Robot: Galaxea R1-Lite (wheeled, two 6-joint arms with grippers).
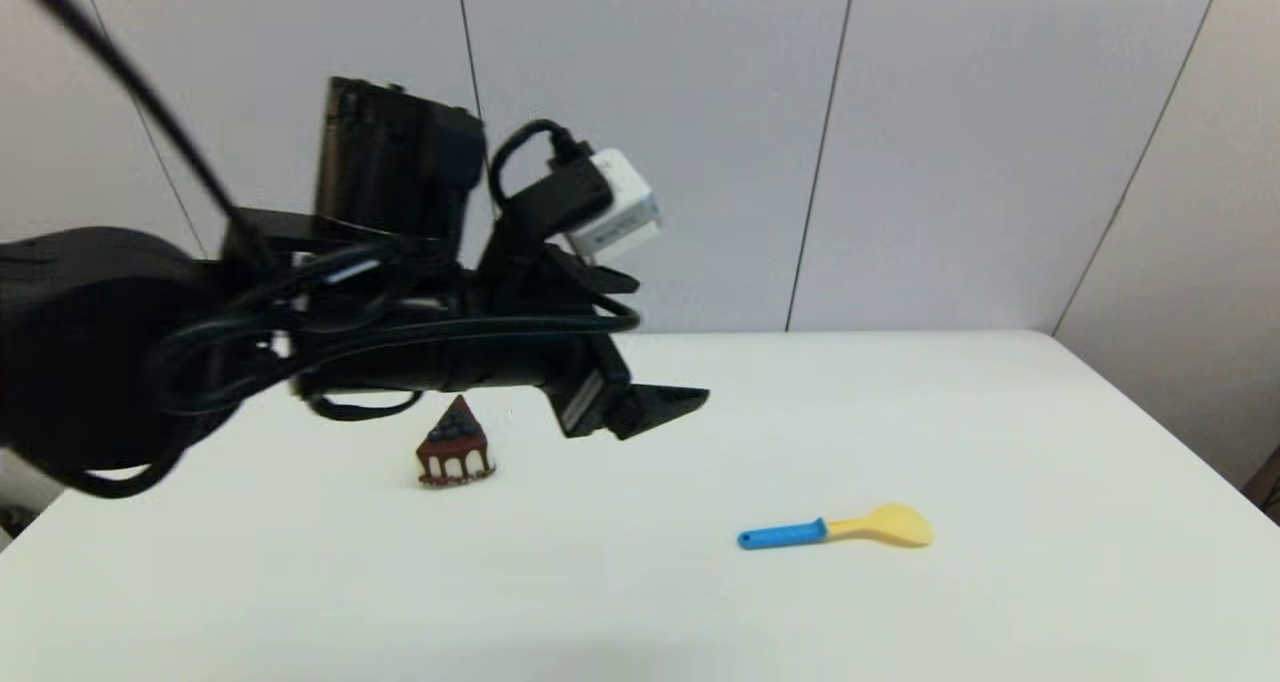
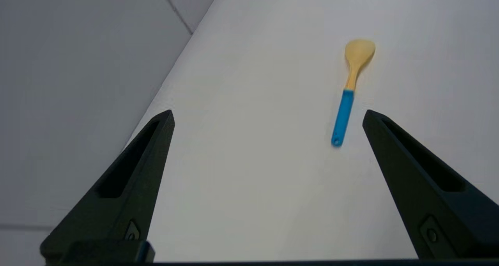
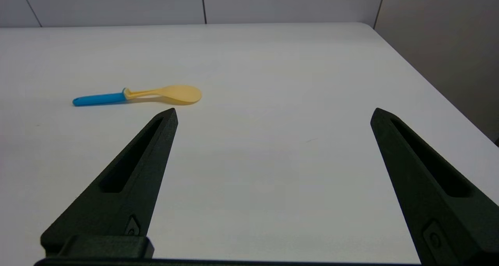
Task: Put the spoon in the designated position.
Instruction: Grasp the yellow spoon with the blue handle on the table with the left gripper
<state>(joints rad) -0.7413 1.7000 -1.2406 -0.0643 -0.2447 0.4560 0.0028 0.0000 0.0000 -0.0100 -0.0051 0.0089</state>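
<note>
Spoon: the spoon (image 1: pixel 835 531) lies flat on the white table (image 1: pixel 1000 432), right of centre, blue handle pointing to 9 o'clock and pale yellow bowl to 3 o'clock in the head view. Nothing touches it.

Step in hand: you are at the approach, as I judge it; the spoon is not yet picked up, and no marked spot for it shows on the tabletop.

Left gripper: the left gripper (image 1: pixel 650 407) hangs above the table with its fingers spread wide and empty. The spoon sits at about 4 o'clock from it, well apart, handle end nearest.

Next move: you likely need to lower and close across the blue handle.

Right gripper: the right gripper (image 3: pixel 273 114) is also spread wide and empty, low near the table's right side, the spoon off to one side of it.

Cake slice: a chocolate cake slice (image 1: pixel 455 447) stands at 9 o'clock from the spoon, well apart.
</note>
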